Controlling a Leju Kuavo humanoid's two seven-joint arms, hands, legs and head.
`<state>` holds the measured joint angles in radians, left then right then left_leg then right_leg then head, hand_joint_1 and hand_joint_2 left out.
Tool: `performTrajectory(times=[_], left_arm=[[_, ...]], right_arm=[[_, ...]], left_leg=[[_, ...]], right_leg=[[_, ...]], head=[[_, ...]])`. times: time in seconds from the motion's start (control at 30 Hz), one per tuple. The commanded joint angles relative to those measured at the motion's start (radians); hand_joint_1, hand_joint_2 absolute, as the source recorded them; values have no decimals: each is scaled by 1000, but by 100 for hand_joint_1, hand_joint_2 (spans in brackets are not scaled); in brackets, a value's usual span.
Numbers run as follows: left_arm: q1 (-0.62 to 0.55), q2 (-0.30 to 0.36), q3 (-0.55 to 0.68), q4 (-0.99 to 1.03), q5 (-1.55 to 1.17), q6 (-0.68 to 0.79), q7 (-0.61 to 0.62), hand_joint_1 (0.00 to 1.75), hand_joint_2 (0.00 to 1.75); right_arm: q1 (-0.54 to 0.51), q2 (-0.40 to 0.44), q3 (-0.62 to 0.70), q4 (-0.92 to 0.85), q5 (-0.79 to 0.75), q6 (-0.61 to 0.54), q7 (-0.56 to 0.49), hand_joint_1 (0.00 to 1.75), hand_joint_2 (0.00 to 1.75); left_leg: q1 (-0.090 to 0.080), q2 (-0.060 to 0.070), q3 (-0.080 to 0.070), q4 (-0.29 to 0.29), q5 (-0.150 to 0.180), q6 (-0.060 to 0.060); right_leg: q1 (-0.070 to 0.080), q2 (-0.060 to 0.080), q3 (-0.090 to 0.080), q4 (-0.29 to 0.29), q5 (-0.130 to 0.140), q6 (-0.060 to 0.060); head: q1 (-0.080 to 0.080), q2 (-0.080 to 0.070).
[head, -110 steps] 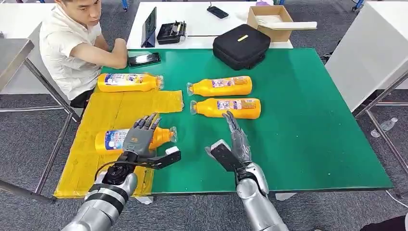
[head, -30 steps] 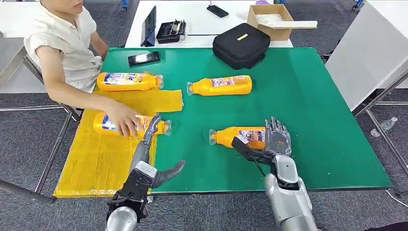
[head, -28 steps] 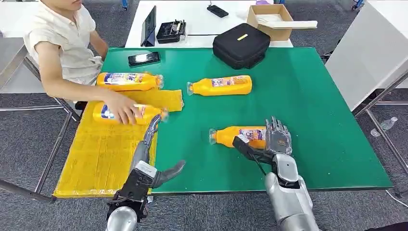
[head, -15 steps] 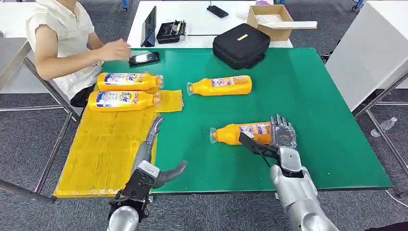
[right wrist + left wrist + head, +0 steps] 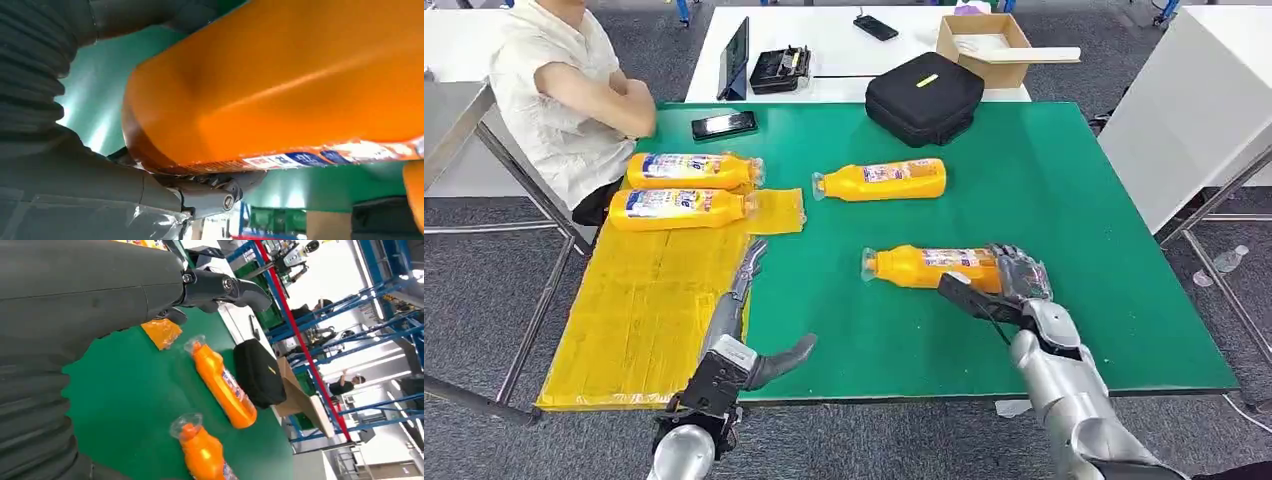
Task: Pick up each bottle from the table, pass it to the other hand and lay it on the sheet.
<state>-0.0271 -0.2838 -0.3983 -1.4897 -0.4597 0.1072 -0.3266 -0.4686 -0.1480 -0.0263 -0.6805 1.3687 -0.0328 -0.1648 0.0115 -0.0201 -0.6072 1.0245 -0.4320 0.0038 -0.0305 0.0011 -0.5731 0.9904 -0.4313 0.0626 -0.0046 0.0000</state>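
My right hand [image 5: 1016,284] grips the base end of an orange bottle [image 5: 922,267], which lies level with its cap pointing left over the green table [image 5: 1084,190]. Up close in the right wrist view, the bottle [image 5: 300,85] sits between the thumb and fingers [image 5: 210,192]. My left hand [image 5: 736,308] is open, its fingers stretched along the right edge of the yellow sheet [image 5: 649,310]. Two bottles [image 5: 689,170] [image 5: 679,207] lie side by side at the sheet's far end. Another bottle [image 5: 879,180] lies on the green top, and the left wrist view shows it [image 5: 222,385] too.
A person [image 5: 564,90] sits at the table's far left corner with arms folded. A phone [image 5: 722,123] and a black bag [image 5: 924,95] lie at the table's back. A white table behind carries a cardboard box [image 5: 984,40].
The person slid one bottle up the sheet beside the far one and drew the arm back. My right hand took hold of a bottle that now lies a little nearer to me. My left hand rose and moved aside.
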Motion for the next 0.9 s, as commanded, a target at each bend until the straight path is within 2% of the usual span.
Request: performTrajectory(times=[0.03,0.13,0.17,0.23,0.27,0.33,0.47,0.57,0.73,0.83,0.87,0.9], left_arm=[[-29,-57,-11,47,6,23,-26,0,175],[-16,-54,-3,19,10,43,-39,0,175],[-10,-59,7,14,22,54,-41,0,175],[-10,-58,8,13,24,54,-41,0,175],[-10,-58,8,13,24,54,-41,0,175],[-10,-58,8,13,24,54,-41,0,175],[6,-65,36,79,231,-17,70,0,175],[10,-65,34,109,206,-8,27,0,175],[12,-65,32,92,206,-9,30,0,175],[15,-65,35,86,195,-10,28,0,175],[14,-65,36,94,196,-18,37,0,175],[10,-65,42,132,336,-109,140,0,175]], right_arm=[[57,-1,-75,94,-104,-13,-71,175,175],[90,27,-93,12,-186,-6,-96,175,175],[103,46,-126,-25,-266,23,-132,175,175],[113,47,-122,-47,-274,29,-131,175,175],[113,47,-122,-47,-274,29,-131,175,175],[113,47,-122,-47,-274,29,-131,175,175],[185,63,-112,-232,-403,80,-146,175,175],[208,65,-81,-323,-459,102,-149,175,175],[211,64,-73,-334,-464,108,-140,175,175],[227,84,-62,-397,-565,123,-209,175,175],[241,93,-48,-442,-589,135,-205,175,175],[247,103,-8,-482,-622,159,-218,175,175]], left_leg=[[1,-3,2,-1,1,0],[1,-3,4,0,0,0],[2,-3,3,-1,0,1],[1,-1,3,-1,-1,0],[2,0,2,-2,-1,1],[1,0,3,-1,-1,0],[1,1,3,-1,-1,0],[0,1,3,-1,-1,0],[0,2,0,0,-2,1],[1,1,-2,0,-1,1],[0,1,-2,0,-1,1],[0,2,-2,0,-2,1]], right_leg=[[2,-5,3,-2,0,-3],[2,-4,-2,-2,0,-3],[3,-4,-3,-3,0,-4],[2,-2,4,-2,0,-3],[3,-2,4,-4,1,-5],[2,-2,5,-2,0,-4],[2,-2,5,-2,0,-4],[1,-1,4,-2,0,-4],[1,0,2,-1,0,-3],[1,0,0,-1,0,-2],[0,0,0,0,0,-2],[1,1,0,-1,-1,-3]], head=[[0,0],[0,0],[0,0],[0,0],[0,0],[0,0],[0,0],[0,0],[0,0],[0,0],[0,0],[0,0]])
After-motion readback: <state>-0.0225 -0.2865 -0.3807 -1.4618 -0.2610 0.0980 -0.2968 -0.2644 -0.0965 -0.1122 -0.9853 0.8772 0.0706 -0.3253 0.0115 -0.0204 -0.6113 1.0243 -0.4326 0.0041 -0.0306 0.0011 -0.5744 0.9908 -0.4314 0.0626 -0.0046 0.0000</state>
